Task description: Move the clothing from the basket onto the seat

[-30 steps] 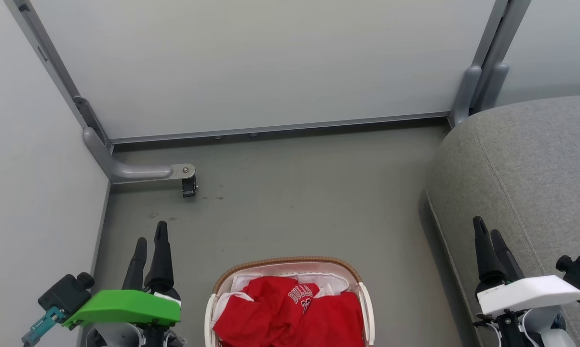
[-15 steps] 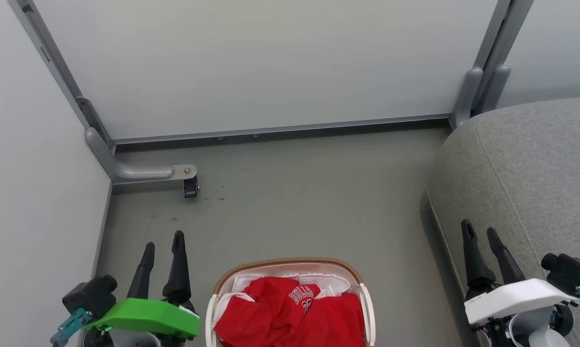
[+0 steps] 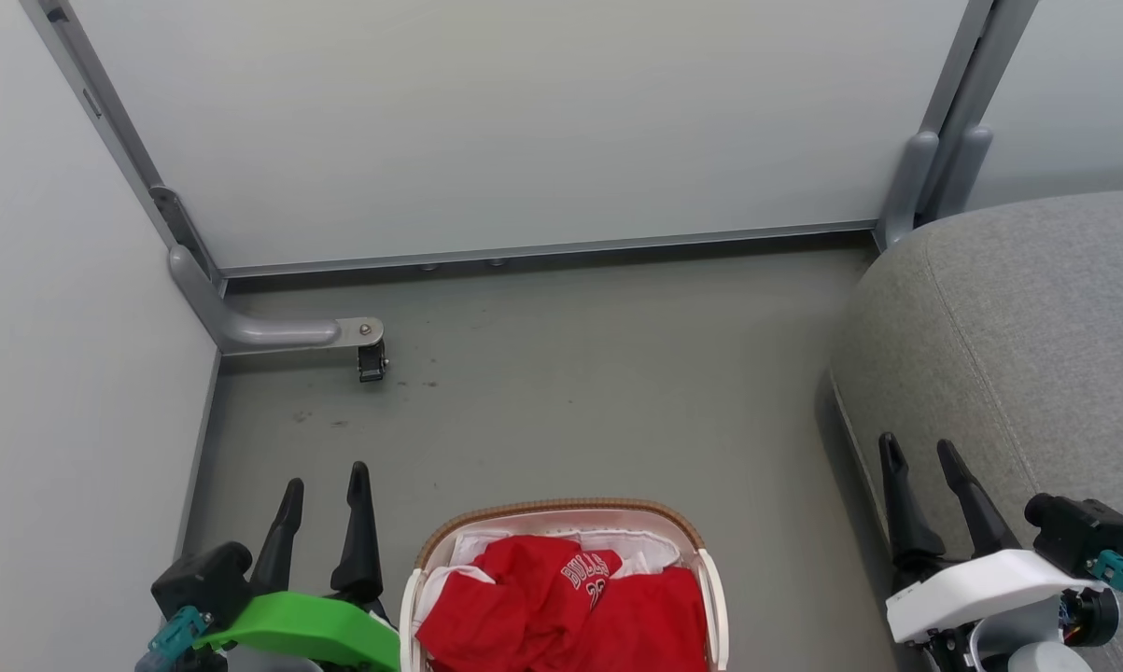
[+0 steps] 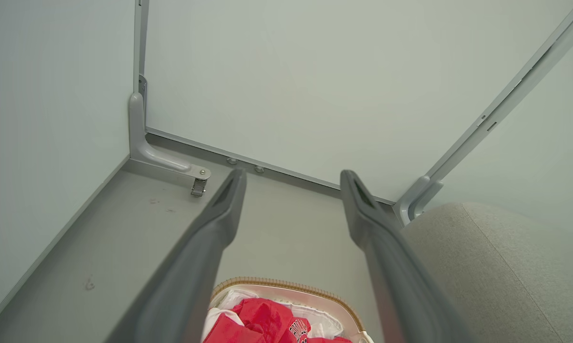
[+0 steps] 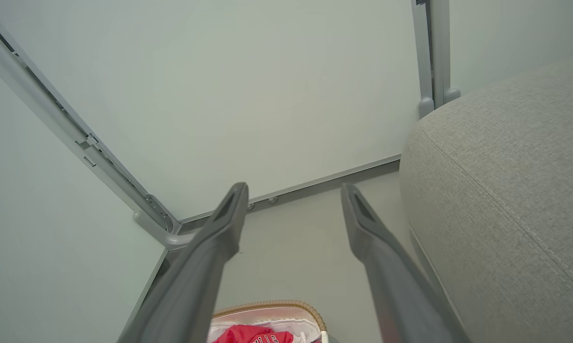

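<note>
Illumination bright, even, diffuse; wall panels read uniformly matt. Soft shadow on the floor along the seat base. Head view sharp. Wrist views: fingers of left claw and right claw blurred near the lens; posts lean outward.

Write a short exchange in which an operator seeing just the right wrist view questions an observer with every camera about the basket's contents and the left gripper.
Operator: How full is the basket?
Observer: From the head view, red clothing is heaped across the basket, with a BULLS jersey on top.
Operator: What is the left gripper doing?
Observer: The left gripper is open and empty, to the left of the basket.
</note>
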### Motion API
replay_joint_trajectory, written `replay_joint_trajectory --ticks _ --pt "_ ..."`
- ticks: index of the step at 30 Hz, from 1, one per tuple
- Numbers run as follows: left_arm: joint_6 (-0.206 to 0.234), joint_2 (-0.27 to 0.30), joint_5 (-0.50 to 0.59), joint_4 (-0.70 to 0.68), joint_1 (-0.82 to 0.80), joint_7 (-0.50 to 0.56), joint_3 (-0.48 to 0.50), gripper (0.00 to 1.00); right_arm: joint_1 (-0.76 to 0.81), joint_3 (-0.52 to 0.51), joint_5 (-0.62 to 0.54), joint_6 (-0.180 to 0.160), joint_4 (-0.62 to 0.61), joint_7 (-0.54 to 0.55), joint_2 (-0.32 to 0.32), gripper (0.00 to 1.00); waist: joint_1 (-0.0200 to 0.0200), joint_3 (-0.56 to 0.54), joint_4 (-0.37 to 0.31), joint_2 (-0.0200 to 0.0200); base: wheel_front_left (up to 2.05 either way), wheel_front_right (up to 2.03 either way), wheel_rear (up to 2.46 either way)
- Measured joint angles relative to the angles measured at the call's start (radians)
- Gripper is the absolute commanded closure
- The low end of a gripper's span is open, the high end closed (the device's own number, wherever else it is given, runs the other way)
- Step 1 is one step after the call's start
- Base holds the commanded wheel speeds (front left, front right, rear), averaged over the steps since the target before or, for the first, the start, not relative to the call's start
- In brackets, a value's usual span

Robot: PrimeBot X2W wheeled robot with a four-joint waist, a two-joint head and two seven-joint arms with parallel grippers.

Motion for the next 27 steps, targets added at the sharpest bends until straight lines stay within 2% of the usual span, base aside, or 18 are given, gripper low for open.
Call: replay_joint_trajectory --ticks 27 --pt "0.018 0.002 0.184 0.040 0.008 -0.059 -0.025 0.00 0.006 0.016 -0.215 0.000 0.005 -0.060 -0.004 0.00 0.0000 0.006 0.011 0.0000 0.00 0.00 0.00"
